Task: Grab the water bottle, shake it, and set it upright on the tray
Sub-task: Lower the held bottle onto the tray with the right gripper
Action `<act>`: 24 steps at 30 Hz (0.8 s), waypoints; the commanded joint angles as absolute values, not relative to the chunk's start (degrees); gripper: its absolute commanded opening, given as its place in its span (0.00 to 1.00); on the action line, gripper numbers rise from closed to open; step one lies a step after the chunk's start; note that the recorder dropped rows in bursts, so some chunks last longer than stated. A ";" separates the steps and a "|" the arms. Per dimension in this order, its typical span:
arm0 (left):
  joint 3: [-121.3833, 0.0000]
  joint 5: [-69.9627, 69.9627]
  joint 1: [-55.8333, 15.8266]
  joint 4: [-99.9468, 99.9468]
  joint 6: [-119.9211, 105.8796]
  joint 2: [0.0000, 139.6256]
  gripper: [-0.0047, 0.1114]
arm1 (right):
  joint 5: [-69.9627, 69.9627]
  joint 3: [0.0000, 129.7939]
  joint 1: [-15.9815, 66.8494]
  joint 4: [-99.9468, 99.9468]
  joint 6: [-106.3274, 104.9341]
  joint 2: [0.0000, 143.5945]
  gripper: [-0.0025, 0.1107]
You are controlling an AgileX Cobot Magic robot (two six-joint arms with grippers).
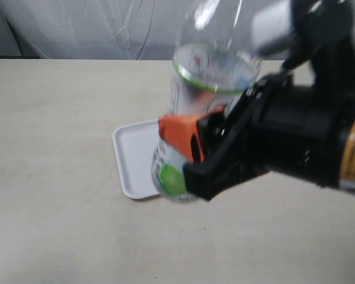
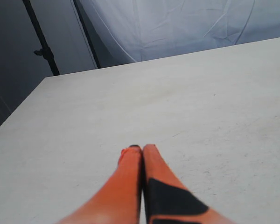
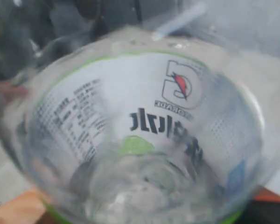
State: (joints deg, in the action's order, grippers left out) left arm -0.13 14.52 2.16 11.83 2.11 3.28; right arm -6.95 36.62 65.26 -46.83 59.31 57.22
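Right pincer [image 1: 192,135] is clamped across the midsection of the water bottle [image 1: 210,71], with its orange pad [image 1: 178,133] pressed against the label [image 3: 130,98]. The jaws stand at about the bottle's width, with no slack visible. The bottle is held clear of the tabletop [image 1: 53,148], raised and tilted, its white cap [image 1: 272,26] uppermost and leaning toward the right of the exterior view, its base lowermost. Its outline is smeared in both the exterior view and the right wrist view, which in my judgement fits the shaking step being in hand. A mid-body grip suits that step, since the weight sits close to the pads. Tray [image 1: 130,155] lies flat on the tabletop beyond the bottle in the exterior view, partly hidden by it, with nothing seen on its exposed portion. Standing the bottle there is not yet done. Left pincer [image 2: 141,156] is closed tight, fingertips touching and holding nothing, over bare tabletop well apart from the work. It is judged to be parked out of the way. Liquid level cannot be determined from these views.
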 commanded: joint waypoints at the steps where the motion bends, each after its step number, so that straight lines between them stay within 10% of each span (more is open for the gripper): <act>1: 0.00 13.85 2.20 11.58 2.58 3.04 0.04 | -7.22 31.29 65.33 -44.59 59.34 62.67 0.02; 8: 0.00 13.85 2.20 11.58 2.58 3.04 0.04 | 7.91 33.53 66.26 -48.09 56.03 59.51 0.02; 15: 0.00 13.85 2.20 11.58 2.58 3.04 0.04 | -39.98 43.11 62.41 -55.32 65.03 61.96 0.02; 20: 0.00 13.85 2.20 11.58 2.58 3.04 0.04 | -9.03 40.12 64.93 -38.46 31.63 62.20 0.02; 24: 0.00 13.85 2.20 11.58 2.58 3.04 0.04 | -3.17 41.13 54.15 -37.98 45.50 68.25 0.02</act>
State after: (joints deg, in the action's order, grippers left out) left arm -0.13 14.52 2.16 11.83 2.11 3.28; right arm -7.27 40.62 59.99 -37.94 40.31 65.26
